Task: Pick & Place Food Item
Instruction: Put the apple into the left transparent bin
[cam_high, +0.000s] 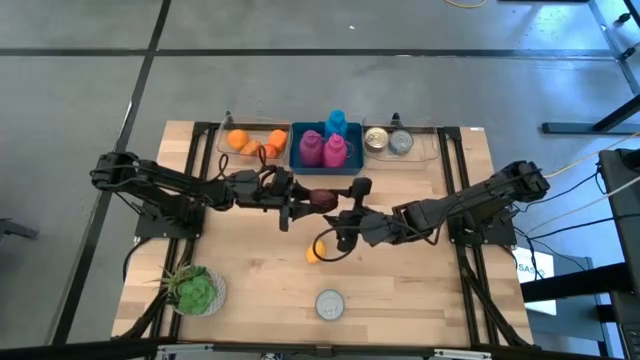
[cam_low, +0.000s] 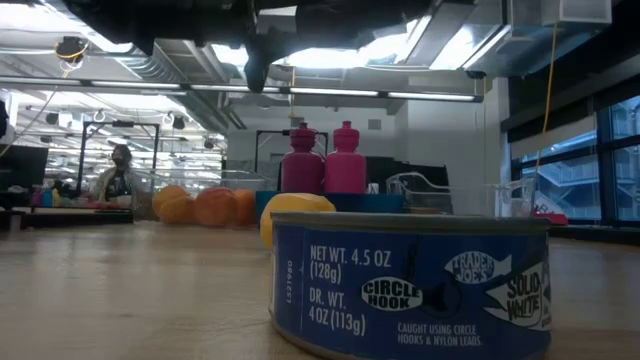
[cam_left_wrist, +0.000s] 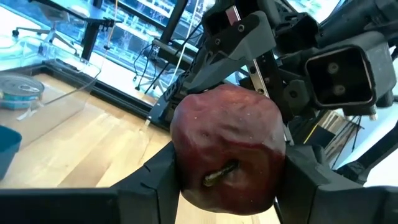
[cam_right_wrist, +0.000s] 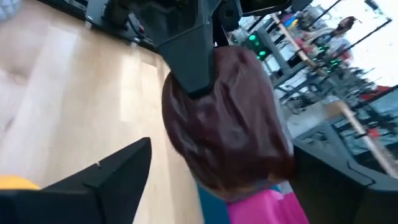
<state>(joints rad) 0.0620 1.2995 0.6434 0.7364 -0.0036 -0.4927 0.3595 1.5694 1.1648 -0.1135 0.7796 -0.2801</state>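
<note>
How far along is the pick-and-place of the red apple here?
Done: the red apple is off the table, lifted mid-table in front of the bins. In hand: the left gripper clamps it, while the right gripper stands open around it, handover-like. Left: no placement yet; which container it goes to is unclear.

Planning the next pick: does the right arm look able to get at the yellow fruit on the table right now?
Probably yes. The yellow fruit lies bare on the table just beside the right tool, which stands open around the dark red apple held by the left tool; nothing covers it.
</note>
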